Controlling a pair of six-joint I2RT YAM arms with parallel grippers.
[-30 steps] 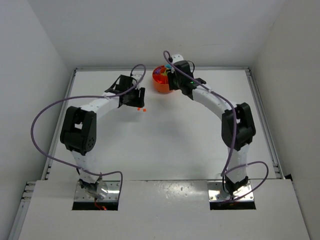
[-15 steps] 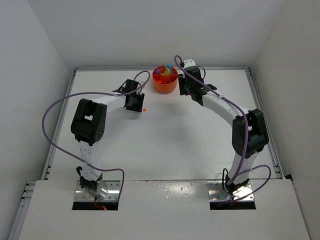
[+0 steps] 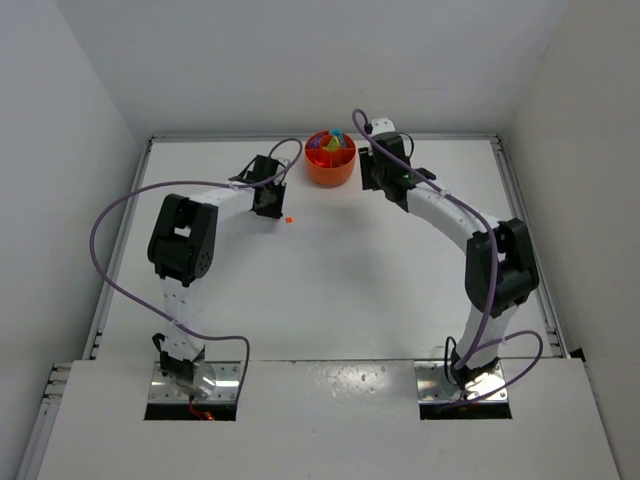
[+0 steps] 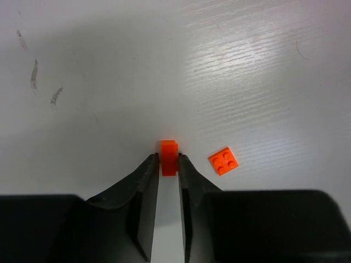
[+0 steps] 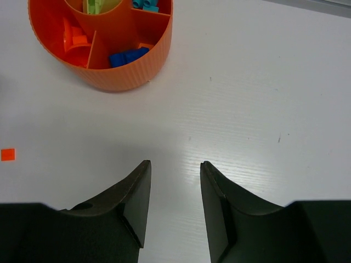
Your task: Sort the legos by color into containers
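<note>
Left gripper (image 4: 167,160): jaws narrow, pinching a small orange brick (image 4: 169,156) at their tips.
Orange plate (image 4: 224,161): flat on the bench (image 4: 263,66), just right of that brick, not touching it.
Right gripper (image 5: 174,170): jaws wide, holding nothing, over the bench.
Dish (image 5: 126,74): near the right gripper; orange legos (image 5: 74,38) and blue legos (image 5: 127,56) lie in separate compartments.

A white table (image 3: 330,290) (faintly scuffed, with a soft glare) stands between plain white walls (image 3: 300,60).
</note>
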